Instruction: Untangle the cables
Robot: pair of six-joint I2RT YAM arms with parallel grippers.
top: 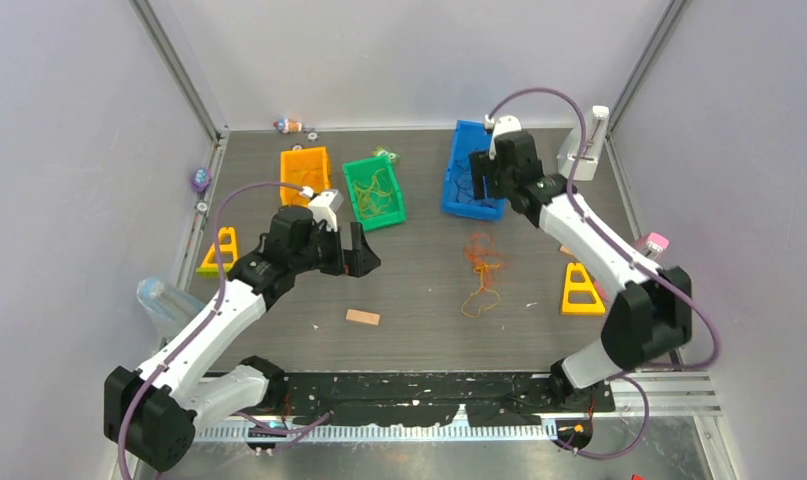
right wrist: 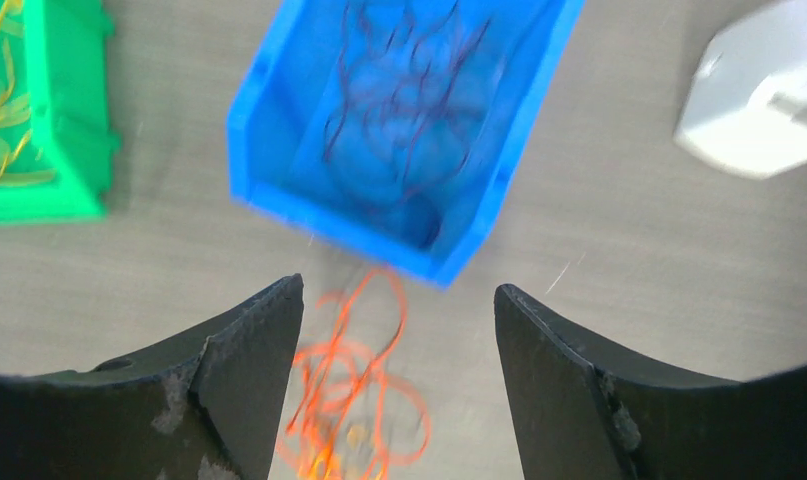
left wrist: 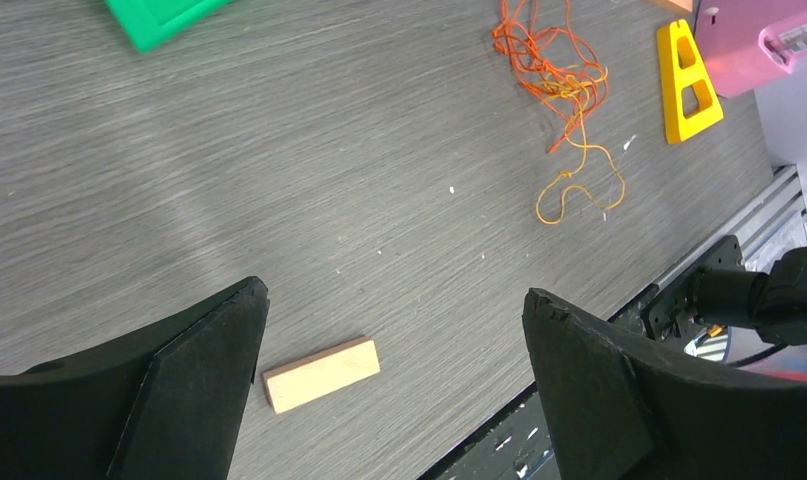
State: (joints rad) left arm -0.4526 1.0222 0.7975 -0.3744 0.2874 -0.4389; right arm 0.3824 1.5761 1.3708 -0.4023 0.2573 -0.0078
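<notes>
Left gripper (left wrist: 394, 300) is filling the bottom of its wrist view, jaws standing wide apart and holding nothing. Bare grey surface (left wrist: 229, 180) is showing between them. Small wood block (left wrist: 321, 374) is lying flat on the surface near this gripper, apart from everything else.

Top view: left gripper (top: 357, 250) is hanging over the left half of the surface, just near of the green bin (top: 399, 190). Yellow cables (top: 376, 195) are lying inside that bin. Orange bin (top: 305, 172) is sitting just left of it; contents cannot be made out.

Right gripper (top: 484, 175) is hovering over the near end of the blue bin (top: 459, 165). In its wrist view the right gripper (right wrist: 399, 290) is standing well open with nothing in its grasp. Dark cables (right wrist: 399, 90) are lying loose inside the blue bin (right wrist: 279, 130), somewhat blurred.

Orange tangle (top: 482, 262) is lying on the surface near of the blue bin, left of a yellow wedge (top: 582, 290). It is showing blurred in the right wrist view (right wrist: 354, 400), on the surface below the open jaws. A yellow-orange loop (left wrist: 579, 185) is trailing from the tangle's near end. Neither gripper is touching any cable.
</notes>
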